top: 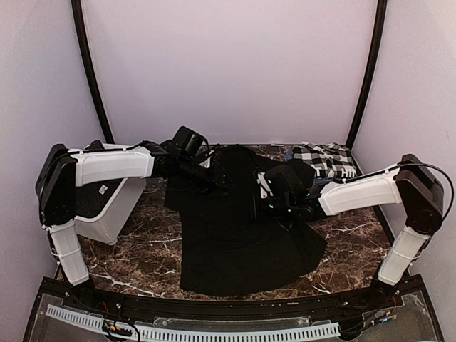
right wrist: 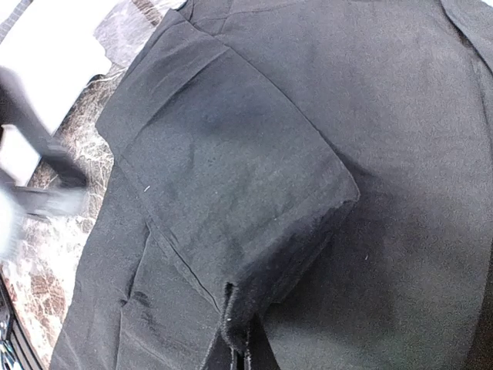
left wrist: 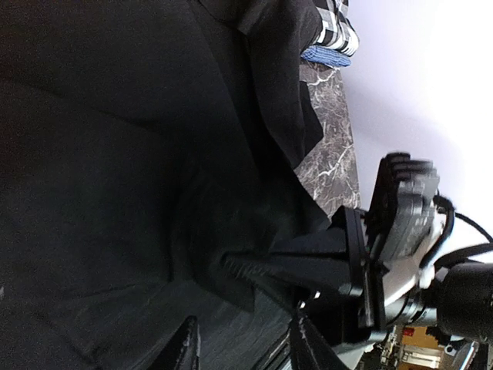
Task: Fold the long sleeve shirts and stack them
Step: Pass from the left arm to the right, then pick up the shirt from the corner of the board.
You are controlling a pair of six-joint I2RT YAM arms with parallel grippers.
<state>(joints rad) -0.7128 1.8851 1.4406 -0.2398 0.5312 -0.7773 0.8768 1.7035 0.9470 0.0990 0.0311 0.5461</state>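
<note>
Shirts counted: three in plain view. One black shirt (top: pixel 235 242) lies spread at the middle of the marble table (top: pixel 142 256), with its hem toward the arm bases. One of its edges is lifted into a raised fold. One checked shirt (top: pixel 326 158), black and white, lies folded on a blue one beyond the black shirt's far right corner and touches it.

Bins counted: one. The white bin (top: pixel 121 210) stands just left of the black shirt. It holds dark cloth with a small white mark (top: pixel 102 189); whether this is a fourth shirt cannot be told.

Grippers counted: two, both over the black shirt.
- The right gripper (top: pixel 265 196) is at the shirt's right-centre. It is clenched on the raised fold, and the pinched cloth stands up between its fingers in the right wrist view.
- The left gripper (left wrist: pixel 246 351) is at the shirt's upper left. It is released, with fingers parted and nothing seen gripped.

Obstructions: the left arm crosses above the bin and hides part of it. The right arm covers the shirt's right sleeve area.
</note>
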